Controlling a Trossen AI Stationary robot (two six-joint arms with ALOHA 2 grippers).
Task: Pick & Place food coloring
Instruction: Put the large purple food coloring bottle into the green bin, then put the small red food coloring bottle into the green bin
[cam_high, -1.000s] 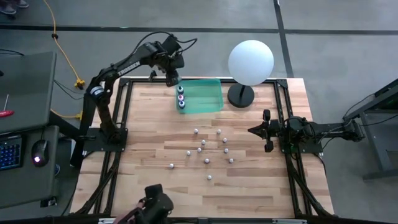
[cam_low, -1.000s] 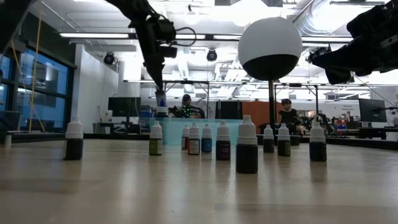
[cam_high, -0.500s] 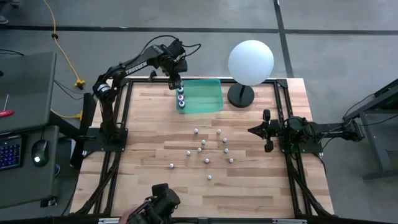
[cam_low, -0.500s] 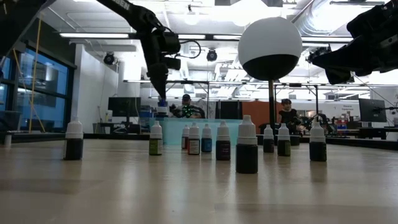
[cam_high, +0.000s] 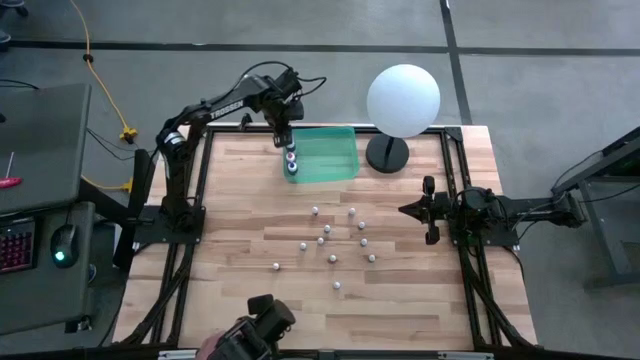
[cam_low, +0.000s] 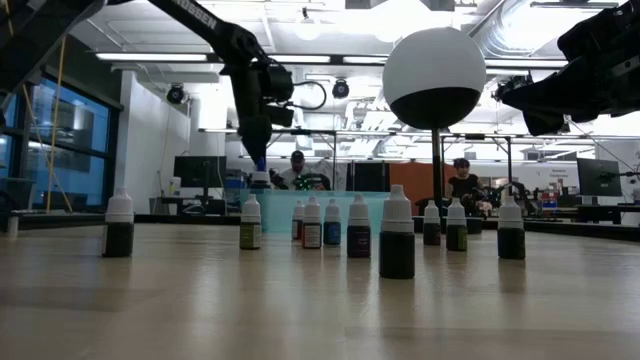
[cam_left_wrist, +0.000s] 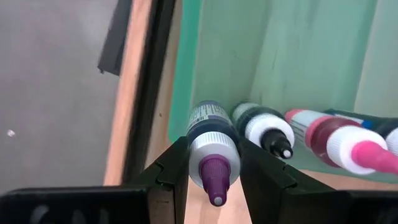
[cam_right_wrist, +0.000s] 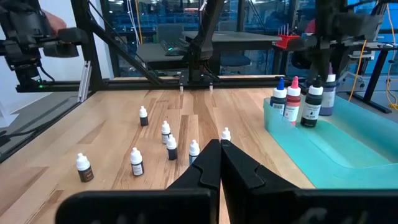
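Note:
A green tray (cam_high: 330, 155) sits at the table's far edge and holds three food coloring bottles in a row along its left wall: black-tipped (cam_left_wrist: 268, 129), pink-tipped (cam_left_wrist: 339, 142) and blue-tipped (cam_right_wrist: 279, 96). My left gripper (cam_high: 284, 131) reaches down into the tray's far left corner, shut on a purple-tipped bottle (cam_left_wrist: 211, 146). The tray wall hides its foot. Several tiny white-capped bottles (cam_high: 332, 240) stand on the table's middle. My right gripper (cam_high: 430, 210) waits shut and level at the table's right side, touching nothing. My left gripper pinches the purple-tipped bottle between its two fingers (cam_left_wrist: 176, 163), on opposite sides of its upper end at the white cap (cam_left_wrist: 198, 146). The fingers come steeply from above. The bottle stands upright beside the black-tipped one; whether its foot rests on the tray floor does not show.
A big white sphere on a black base (cam_high: 402, 100) stands just right of the tray. Black frame rails (cam_high: 195, 190) run along the table's left and right edges. At the near edge a dark device (cam_high: 262, 322) shows with a person's hand.
My left arm has sunk over the tray's far left corner and tipped, its wrist moving toward the table's right. The purple-tipped bottle between its fingers has stayed upright and come down a little. The gripper has kept its hold.

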